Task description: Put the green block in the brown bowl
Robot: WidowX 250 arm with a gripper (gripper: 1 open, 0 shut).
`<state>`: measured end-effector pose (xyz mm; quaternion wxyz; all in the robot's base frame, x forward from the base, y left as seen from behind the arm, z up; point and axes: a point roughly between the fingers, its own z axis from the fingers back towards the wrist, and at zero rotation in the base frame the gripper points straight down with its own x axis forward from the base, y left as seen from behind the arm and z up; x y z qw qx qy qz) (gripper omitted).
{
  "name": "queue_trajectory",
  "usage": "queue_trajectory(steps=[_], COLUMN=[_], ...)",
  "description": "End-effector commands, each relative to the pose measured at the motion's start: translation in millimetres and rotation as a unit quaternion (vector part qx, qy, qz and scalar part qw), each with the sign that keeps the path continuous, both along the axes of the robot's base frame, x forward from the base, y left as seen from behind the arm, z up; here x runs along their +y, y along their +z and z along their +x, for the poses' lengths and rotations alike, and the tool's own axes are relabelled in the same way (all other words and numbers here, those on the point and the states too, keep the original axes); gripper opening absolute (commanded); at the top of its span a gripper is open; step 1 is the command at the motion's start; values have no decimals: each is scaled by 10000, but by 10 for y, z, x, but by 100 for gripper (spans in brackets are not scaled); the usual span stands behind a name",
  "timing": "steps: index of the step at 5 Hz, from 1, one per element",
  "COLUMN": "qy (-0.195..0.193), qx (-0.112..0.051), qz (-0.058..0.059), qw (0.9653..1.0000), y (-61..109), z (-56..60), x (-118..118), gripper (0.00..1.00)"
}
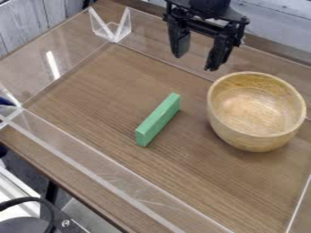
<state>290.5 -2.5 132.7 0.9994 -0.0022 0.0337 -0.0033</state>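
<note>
gripper [198, 50]: hung empty above the table, jaws wide for a pickup
green block [158, 119]: lay flat beside the brown bowl [256, 110], not yet grasped

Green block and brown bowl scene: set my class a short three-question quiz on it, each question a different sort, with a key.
1. True or false: the green block lies inside the brown bowl.
2. The gripper has its jaws: A) open and empty, B) shut on the block, C) shut on the bowl's rim.
3. Fill in: the block rests on the wooden ____.

Key: 1 false; 2 A; 3 table.
</note>
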Motion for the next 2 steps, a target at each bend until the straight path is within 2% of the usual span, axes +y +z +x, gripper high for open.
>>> queue_trajectory(steps=[1, 2], qy=[-110, -173], qx=[-5, 98], qz=[8, -115], qw=[9999, 9997], y=[-122, -370], z=[-58, -115], x=[153, 298], gripper=[100, 100])
